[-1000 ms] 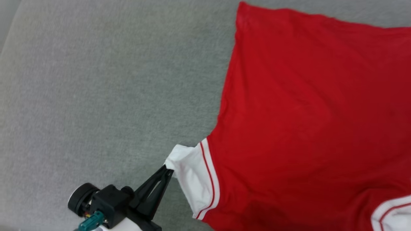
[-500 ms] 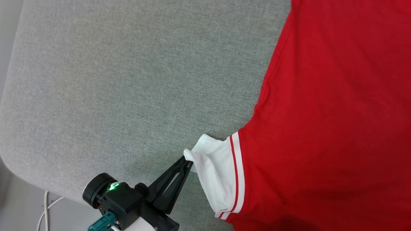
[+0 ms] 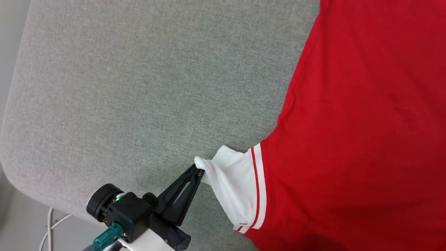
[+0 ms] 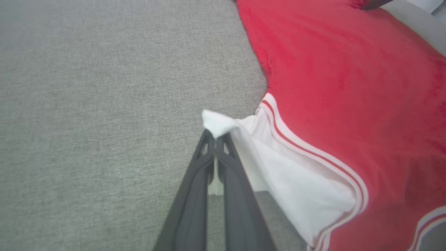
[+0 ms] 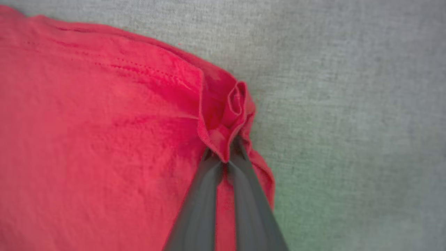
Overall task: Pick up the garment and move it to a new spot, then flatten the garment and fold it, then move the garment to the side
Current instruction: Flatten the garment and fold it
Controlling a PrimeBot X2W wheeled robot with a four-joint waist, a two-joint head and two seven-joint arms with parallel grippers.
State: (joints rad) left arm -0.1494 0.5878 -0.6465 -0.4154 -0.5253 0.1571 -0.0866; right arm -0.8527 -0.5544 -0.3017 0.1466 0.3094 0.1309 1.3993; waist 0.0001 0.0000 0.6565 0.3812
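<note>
The garment (image 3: 355, 132) is a red shirt with a white sleeve (image 3: 233, 184) edged in red-white trim, lying plain side up on the grey cushion and covering the right half of the head view. My left gripper (image 3: 198, 170) is shut on the tip of that white sleeve (image 4: 217, 125), its dark fingers (image 4: 195, 188) pressed together. In the right wrist view my right gripper (image 5: 224, 158) is shut on a bunched red corner of the garment (image 5: 223, 136) near its stitched hem. The printed side is hidden.
The grey fabric cushion (image 3: 139, 87) stretches bare to the left of the shirt. Its rounded edge (image 3: 14, 153) drops off at the left and lower left, where pale floor and a white cable (image 3: 50, 226) show.
The head camera has shifted, so the shirt sits further right in the picture and the cushion's edge shows. The left gripper keeps hold of the sleeve tip throughout.
</note>
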